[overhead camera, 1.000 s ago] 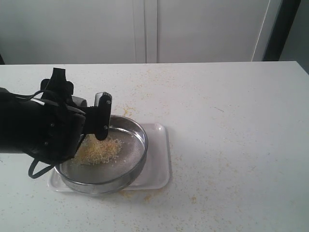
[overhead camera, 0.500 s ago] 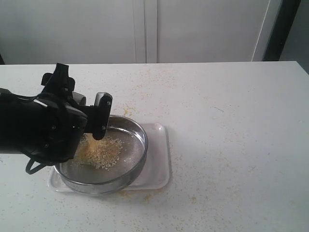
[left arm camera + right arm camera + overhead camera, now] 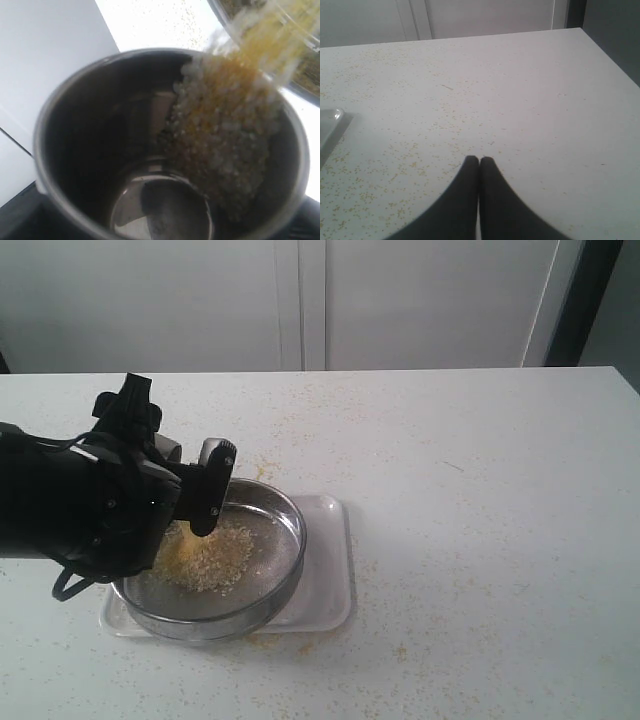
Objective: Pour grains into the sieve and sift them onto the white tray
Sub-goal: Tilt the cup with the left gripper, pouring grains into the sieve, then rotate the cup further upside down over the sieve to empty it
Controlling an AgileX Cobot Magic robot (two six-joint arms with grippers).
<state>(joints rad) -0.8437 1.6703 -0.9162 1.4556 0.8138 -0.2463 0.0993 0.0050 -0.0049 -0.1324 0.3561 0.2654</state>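
Left wrist view showed my left gripper [image 3: 185, 490] clamping the steel cup [image 3: 75, 140] by its wall; grains [image 3: 220, 145] ran loose, easily scattered.

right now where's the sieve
In the exterior view the sieve sits left of centre on the white tray, with grains heaped in it beneath the left gripper.

Bulky matte black left arm [image 3: 70, 510], loose black cables [image 3: 68, 590] looped underneath. Left hand [image 3: 190, 505] also black, with one flat finger [image 3: 208, 495] capped in pale grey and dotted with small screw heads. Right hand [image 3: 479, 161]: two smooth black fingers [image 3: 465, 200], tapered to rounded tips.
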